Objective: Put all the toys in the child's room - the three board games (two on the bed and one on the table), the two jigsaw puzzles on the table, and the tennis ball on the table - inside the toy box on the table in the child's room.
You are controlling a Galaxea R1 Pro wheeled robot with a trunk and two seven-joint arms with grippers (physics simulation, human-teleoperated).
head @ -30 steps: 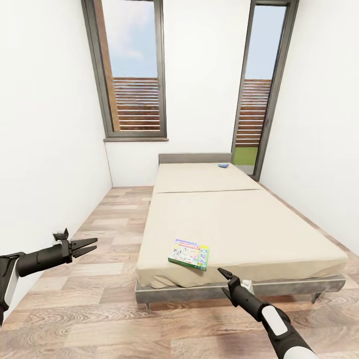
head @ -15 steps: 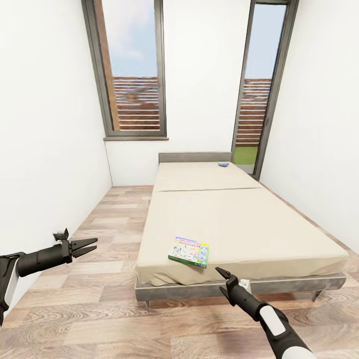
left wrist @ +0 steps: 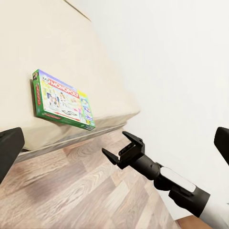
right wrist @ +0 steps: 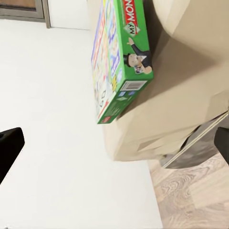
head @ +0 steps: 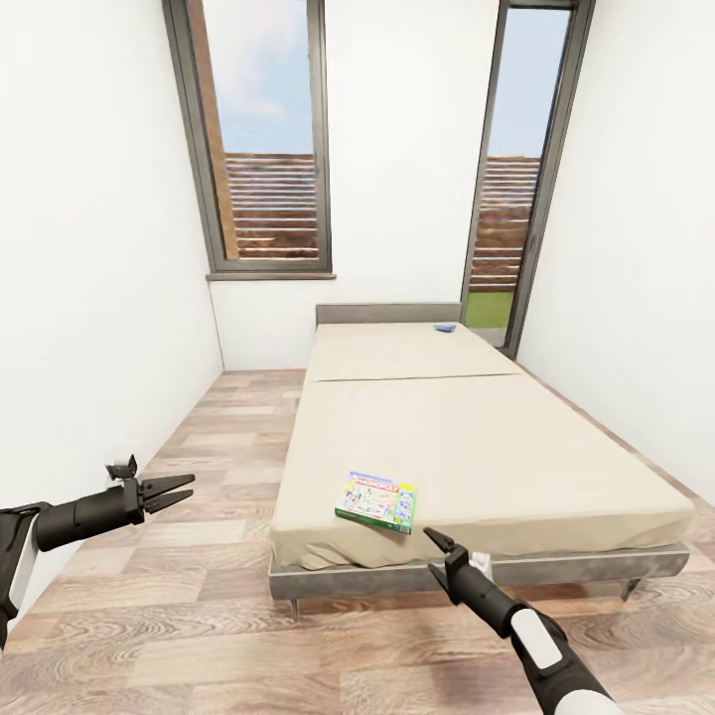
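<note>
The right gripper (head: pixel 434 541), a black two-fingered claw on a white-sleeved arm, is being advanced toward the foot of the wide cream mattress bed (head: pixel 516 457): over the last second it has been carried a little up and to the left in the head view, closing on the flat green-edged board game box lettered MONOPOLY (head: pixel 375 502). Its fingers are being held spread apart with nothing between them, as the left wrist view also shows (left wrist: pixel 120 149). The box is lying flat near the bed's foot edge, slightly askew, and is not yet being touched; in the right wrist view it is looming close (right wrist: pixel 121 57). The left gripper (head: pixel 171 490) is being kept out to the side over the wood plank floor (head: pixel 199 636), its fingers parted and empty, unmoved. A second, small blue board game (head: pixel 445 327) is resting far off by the grey headboard (head: pixel 387 314). A pick-up of the near box is judged to be in preparation; nothing has yet been collected here.
</note>
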